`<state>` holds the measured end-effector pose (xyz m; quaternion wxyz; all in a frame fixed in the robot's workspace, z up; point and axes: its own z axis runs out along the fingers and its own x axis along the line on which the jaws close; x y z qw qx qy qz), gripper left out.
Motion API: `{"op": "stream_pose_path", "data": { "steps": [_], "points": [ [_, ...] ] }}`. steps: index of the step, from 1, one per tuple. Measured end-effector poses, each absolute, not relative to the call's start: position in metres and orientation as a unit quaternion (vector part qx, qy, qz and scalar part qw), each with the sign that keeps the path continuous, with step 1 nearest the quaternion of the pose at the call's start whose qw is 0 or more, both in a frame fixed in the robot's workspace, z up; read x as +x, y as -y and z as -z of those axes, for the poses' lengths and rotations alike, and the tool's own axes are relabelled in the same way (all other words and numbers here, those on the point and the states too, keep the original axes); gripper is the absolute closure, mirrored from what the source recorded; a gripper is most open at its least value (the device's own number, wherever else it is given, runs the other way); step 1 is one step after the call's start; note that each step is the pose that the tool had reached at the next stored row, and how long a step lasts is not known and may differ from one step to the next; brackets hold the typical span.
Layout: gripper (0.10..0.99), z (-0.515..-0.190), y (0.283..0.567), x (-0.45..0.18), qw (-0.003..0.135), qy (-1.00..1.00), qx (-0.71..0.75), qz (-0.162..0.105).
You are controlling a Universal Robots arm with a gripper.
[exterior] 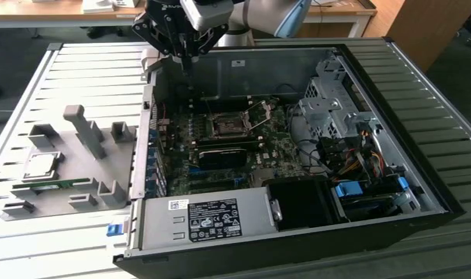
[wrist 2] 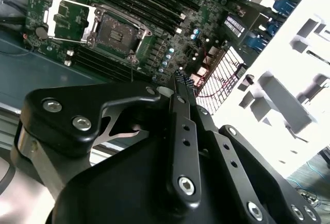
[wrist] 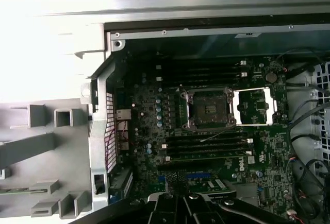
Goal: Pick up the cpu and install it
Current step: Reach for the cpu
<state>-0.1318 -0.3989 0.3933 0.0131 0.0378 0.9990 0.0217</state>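
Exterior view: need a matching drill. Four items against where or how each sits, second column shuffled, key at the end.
1. cpu
2. memory stick
3. CPU socket
4. gripper

A. on the motherboard, cover frame swung open
B. above the far wall of the computer case, holding nothing
C. silver square, flat on the grey fixture
D. long and green, on the grey fixture

Pairs: 1-C, 2-D, 3-A, 4-B

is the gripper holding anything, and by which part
Nothing: the gripper hangs empty over the open computer case, while the cpu lies on the grey holder outside it.
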Motion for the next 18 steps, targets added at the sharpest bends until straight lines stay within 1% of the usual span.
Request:
{"op": "stream_pose_path", "data": {
  "steps": [18],
  "points": [
    [0.980, -0.393, 0.399, -0.161, 0.013, -0.999, 0.038, -0.022]
  ]
}}
